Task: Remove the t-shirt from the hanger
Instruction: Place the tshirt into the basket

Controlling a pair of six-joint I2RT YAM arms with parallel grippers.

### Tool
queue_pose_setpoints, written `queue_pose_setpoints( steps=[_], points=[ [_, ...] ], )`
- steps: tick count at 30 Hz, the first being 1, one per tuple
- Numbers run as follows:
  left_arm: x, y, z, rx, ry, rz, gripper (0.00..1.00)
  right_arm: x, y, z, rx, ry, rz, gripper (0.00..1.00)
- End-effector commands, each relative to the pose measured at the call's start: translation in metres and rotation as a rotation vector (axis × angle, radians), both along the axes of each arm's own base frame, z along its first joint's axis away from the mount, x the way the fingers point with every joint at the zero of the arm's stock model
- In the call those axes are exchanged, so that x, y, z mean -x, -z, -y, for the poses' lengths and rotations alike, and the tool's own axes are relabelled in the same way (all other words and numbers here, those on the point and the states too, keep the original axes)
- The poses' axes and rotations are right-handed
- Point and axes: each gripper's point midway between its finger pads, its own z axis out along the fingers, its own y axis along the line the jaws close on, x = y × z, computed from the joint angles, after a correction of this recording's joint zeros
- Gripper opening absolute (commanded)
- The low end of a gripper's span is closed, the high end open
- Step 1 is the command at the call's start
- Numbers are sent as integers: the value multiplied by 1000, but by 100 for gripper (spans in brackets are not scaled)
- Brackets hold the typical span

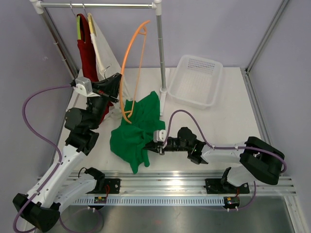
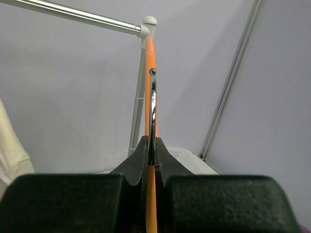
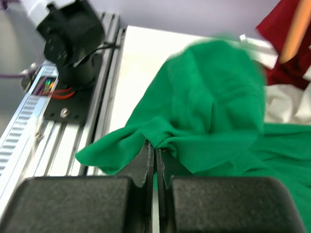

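Top view: a white counter (image 1: pixel 233 121) stands between pale grey walls. The crumpled green cloth t-shirt (image 1: pixel 136 133) lies mid-counter, and the thin orange plastic hanger (image 1: pixel 131 53) rises from it.
Left wrist: left jaws are clenched on the hanger (image 2: pixel 150 53).
Right wrist: right jaws pinch the t-shirt's (image 3: pixel 214 97) near fold.

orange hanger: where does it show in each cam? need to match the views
Top external: the orange hanger arcs left of centre, its lower end at the green t-shirt.
Left wrist: dead centre, vertical.
Right wrist: a blurred orange bar in the top right corner.
Shared: the rack corner joint links top and left wrist; the green t-shirt links top and right wrist.
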Motion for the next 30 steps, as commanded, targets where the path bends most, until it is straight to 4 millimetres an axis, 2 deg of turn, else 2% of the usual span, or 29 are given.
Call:
queue_pose_setpoints(
  steps=[1, 2, 5, 8, 10, 11, 14, 16, 18, 19, 21, 22, 24, 25, 26, 27, 30],
  points=[
    [15, -41, -18, 70, -56, 136, 0, 19, 9, 8, 20, -68, 13, 0],
    [15, -42, -19, 70, -64, 137, 0, 17, 22, 13, 46, -41, -7, 0],
    [17, -42, -21, 72, -69, 141, 0, 13, 42, 21, 87, 10, -39, 0],
    [20, -42, -23, 72, -68, 138, 0, -5, 56, 32, 103, 148, -64, 0],
    [21, -41, -23, 67, -68, 130, 0, -15, 58, 39, 95, 226, -77, 0],
    [24, -42, -26, 69, -71, 130, 0, -28, 59, 46, 93, 312, -77, 0],
    [29, -42, -30, 62, -79, 113, 0, -49, 59, 54, 106, 448, -104, 0],
    [29, -35, -31, 47, -83, 76, 0, -54, 63, 53, 137, 478, -129, 0],
    [33, -38, -38, 53, -106, 51, 0, -58, 66, 47, 167, 486, -164, 3],
    [31, -31, -38, 34, -110, 17, 0, -58, 71, 45, 183, 485, -180, 8],
    [38, -33, -43, 35, -118, 17, 0, -59, 70, 35, 193, 470, -202, 23],
    [38, -30, -43, 30, -118, 6, 0, -59, 78, 32, 216, 466, -217, 40],
    [45, -30, -44, 31, -105, 5, 0, -62, 73, 20, 214, 454, -236, 67],
    [48, -30, -45, 33, -100, 4, 0, -65, 81, 17, 232, 460, -251, 89],
    [48, -29, -45, 30, -99, -1, 0, -70, 75, 8, 221, 465, -256, 96],
    [49, -28, -45, 26, -95, -8, 0, -73, 83, 5, 242, 475, -269, 99],
    [50, -26, -46, 21, -102, -19, 0, -87, 82, -12, 261, 512, -295, 100]
  ],
)
